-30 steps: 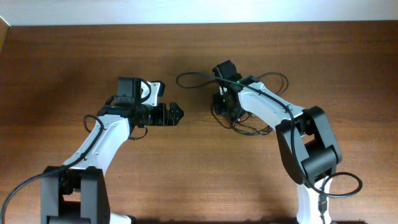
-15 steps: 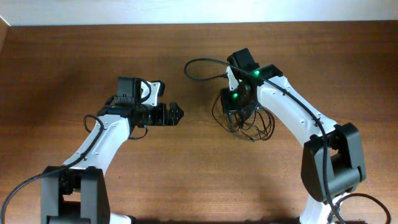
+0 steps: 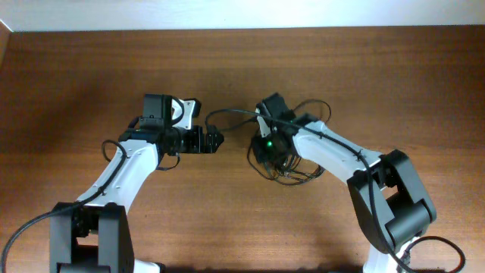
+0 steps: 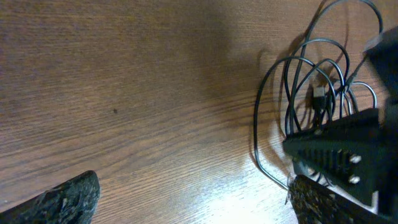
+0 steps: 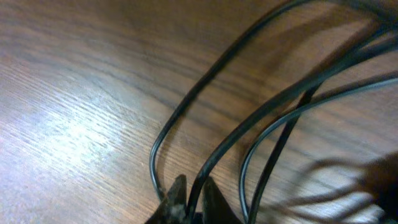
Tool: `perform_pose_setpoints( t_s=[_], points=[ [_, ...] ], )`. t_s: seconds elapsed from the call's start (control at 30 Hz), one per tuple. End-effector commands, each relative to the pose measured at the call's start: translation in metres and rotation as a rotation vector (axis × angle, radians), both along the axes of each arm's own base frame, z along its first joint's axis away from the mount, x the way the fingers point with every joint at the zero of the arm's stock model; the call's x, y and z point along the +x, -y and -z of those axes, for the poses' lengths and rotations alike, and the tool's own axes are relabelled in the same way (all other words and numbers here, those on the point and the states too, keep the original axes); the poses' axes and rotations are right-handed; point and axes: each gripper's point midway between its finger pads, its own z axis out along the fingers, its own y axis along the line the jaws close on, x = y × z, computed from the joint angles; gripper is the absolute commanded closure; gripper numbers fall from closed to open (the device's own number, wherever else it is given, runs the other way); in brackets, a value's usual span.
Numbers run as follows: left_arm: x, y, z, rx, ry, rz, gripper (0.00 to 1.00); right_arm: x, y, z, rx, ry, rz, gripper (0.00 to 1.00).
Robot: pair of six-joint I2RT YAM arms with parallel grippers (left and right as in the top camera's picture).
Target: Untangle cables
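Black and very thin, the cables [image 3: 294, 168] lie in a loose tangle on the brown wood-grain table [image 3: 91, 76], a little right of centre and directly under the right arm's wrist. In the overhead view the heap is wider than it is deep, so its long axis runs roughly left to right. A few slack loops spread out from it toward the far edge, and others toward the right arm's base. The left wrist camera shows several tall loops standing side by side, with one small plug [image 4: 318, 94] among them lying lengthwise along the loops. Its markings are too small to read. The right gripper [image 5: 193, 200] is down in the left end of the tangle, its tips almost together, and one strand runs straight into the narrow gap, so it appears pinched there. Other strands curve away from that spot across the wood. A green light [image 3: 269, 142] glows on that wrist. The left gripper [image 3: 216, 140] is just left of the tangle and points toward it. It is spread as wide as it goes, with bare table between its fingers [image 4: 71, 196] and nothing held. A thicker black arm cable [image 3: 227, 113] arcs over the gap between the two grippers.
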Motion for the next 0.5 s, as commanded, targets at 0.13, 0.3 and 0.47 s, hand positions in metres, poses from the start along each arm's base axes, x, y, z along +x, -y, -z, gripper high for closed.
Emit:
perform_pose_setpoints(
  t_s=[0.13,0.3,0.47],
  points=[
    [-0.002,0.000,-0.002,0.001,0.005,-0.003,0.01,0.003,-0.003,0.006,0.026,0.039,0.006,0.62],
    [-0.002,0.000,-0.002,0.001,0.005,-0.003,0.01,0.005,-0.007,0.004,0.055,0.024,0.077,0.71],
    [-0.002,0.000,-0.002,0.001,0.005,-0.003,0.01,0.014,-0.014,-0.001,0.090,0.054,0.100,0.71]
  ],
)
